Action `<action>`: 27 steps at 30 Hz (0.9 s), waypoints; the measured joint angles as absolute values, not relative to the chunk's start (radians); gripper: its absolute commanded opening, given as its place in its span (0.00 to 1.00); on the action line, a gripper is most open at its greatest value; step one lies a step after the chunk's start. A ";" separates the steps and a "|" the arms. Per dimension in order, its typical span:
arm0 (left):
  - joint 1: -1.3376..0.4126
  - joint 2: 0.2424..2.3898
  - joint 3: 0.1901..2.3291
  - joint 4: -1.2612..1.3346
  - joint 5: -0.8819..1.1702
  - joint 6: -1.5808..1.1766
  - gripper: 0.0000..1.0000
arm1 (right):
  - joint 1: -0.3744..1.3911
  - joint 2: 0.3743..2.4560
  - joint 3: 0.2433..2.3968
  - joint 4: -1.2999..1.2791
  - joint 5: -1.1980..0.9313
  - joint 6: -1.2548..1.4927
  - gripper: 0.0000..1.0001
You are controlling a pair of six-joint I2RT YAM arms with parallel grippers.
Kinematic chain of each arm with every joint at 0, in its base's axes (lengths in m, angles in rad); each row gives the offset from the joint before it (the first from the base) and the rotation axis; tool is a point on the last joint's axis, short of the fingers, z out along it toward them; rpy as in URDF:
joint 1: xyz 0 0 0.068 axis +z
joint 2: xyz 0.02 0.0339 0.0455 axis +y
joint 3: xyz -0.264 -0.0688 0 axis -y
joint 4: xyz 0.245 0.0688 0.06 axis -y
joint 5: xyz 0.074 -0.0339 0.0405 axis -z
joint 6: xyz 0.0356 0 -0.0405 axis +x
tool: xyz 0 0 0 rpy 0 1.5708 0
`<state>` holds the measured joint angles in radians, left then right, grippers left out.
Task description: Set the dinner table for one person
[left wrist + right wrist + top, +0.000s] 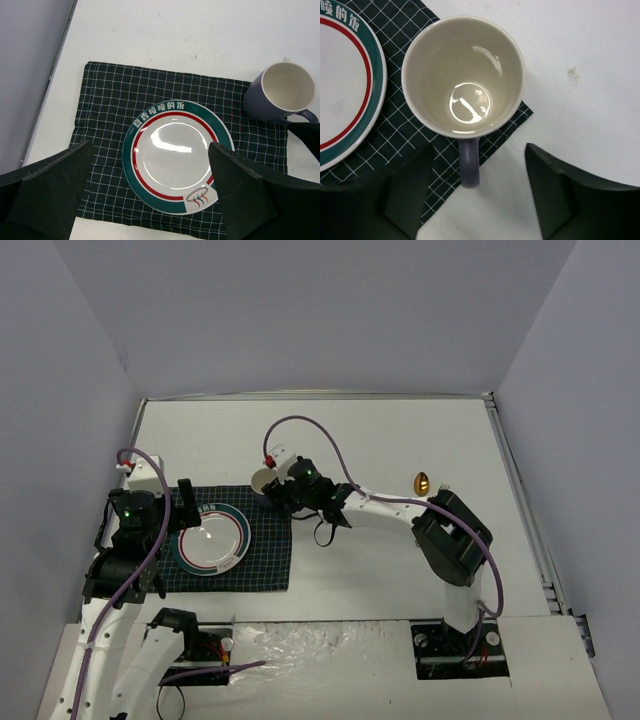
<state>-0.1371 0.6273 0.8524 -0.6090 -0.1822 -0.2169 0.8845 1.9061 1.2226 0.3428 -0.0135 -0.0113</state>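
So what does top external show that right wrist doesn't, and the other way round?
Only top external: a small gold object on the dinner table, and the whole checked cloth. Only right wrist: the mug's empty inside, its handle pointing into the open right gripper. Both: mug, plate, cloth.

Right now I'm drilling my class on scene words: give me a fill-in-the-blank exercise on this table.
1. On the cloth lies a ___ with a green rim.
2. The mug is ___ inside.
3. The left tool and the right tool are both ___.
Missing words: plate; empty; open.
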 measured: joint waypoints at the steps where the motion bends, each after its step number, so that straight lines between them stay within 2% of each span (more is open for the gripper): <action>1: -0.137 0.627 0.852 -0.609 -0.182 -0.217 0.97 | 0.884 1.888 1.211 0.336 0.000 -0.008 0.79; 8: -0.137 0.627 0.852 -0.609 -0.182 -0.217 0.97 | 0.846 1.646 1.087 0.309 0.115 0.051 0.87; 12: -0.137 0.627 0.852 -0.610 -0.181 -0.217 0.97 | 0.756 1.495 0.984 0.307 0.187 0.124 0.84; 16: -0.137 0.627 0.852 -0.610 -0.181 -0.217 0.97 | 0.579 1.387 0.853 0.249 0.244 0.231 0.81; 21: -0.137 0.626 0.852 -0.611 -0.181 -0.217 0.97 | 0.369 1.373 0.785 0.150 0.254 0.331 0.76; 27: -0.137 0.626 0.852 -0.612 -0.181 -0.217 0.97 | 0.250 1.430 0.780 0.089 0.209 0.375 0.72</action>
<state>-0.1371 0.6262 0.8524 -0.6125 -0.1806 -0.2173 0.2502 1.4296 0.7795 0.0887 0.2093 0.3751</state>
